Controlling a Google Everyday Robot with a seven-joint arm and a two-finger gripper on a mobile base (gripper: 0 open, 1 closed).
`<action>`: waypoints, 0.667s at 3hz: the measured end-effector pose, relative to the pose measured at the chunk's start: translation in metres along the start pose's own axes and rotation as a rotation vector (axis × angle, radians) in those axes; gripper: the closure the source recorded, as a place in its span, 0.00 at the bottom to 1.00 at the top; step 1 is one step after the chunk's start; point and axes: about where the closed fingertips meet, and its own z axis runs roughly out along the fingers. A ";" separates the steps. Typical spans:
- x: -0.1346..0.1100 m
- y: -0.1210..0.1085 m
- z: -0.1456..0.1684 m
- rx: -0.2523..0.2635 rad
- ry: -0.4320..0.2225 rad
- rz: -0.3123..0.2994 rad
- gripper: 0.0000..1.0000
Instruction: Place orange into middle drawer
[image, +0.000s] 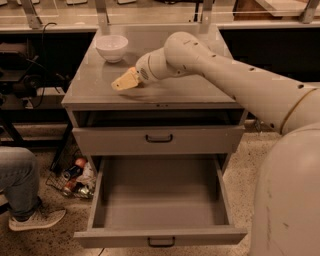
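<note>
Gripper (124, 81) low over the bench (200, 92), near the white bowl (111, 47) — fingers still wide open, just starting to close, grasping nothing visible. A bit of the orange in sight just behind the fingers. Middle drawer (160, 200) pulled wide open below — presumably left ready to take the fruit.

Gripper (120, 84): pale tan-yellow, sitting over the left part of the flat grey metal cabinet top (190, 92). My arm (225, 75) behind it is off-white, with a row of small dark dots. Round glossy white bowl (111, 46): plain, no pattern. Wide, deep grey metal drawer (160, 212): uniform grey inside. Its curved handle (161, 242) is dark. Speckled beige floor (60, 235). Blue jeans (17, 180) and a grey-white shoe (37, 220) at left.
</note>
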 end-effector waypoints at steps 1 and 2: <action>0.010 -0.001 0.004 -0.007 0.009 0.012 0.49; 0.012 -0.010 -0.016 0.002 -0.023 0.005 0.72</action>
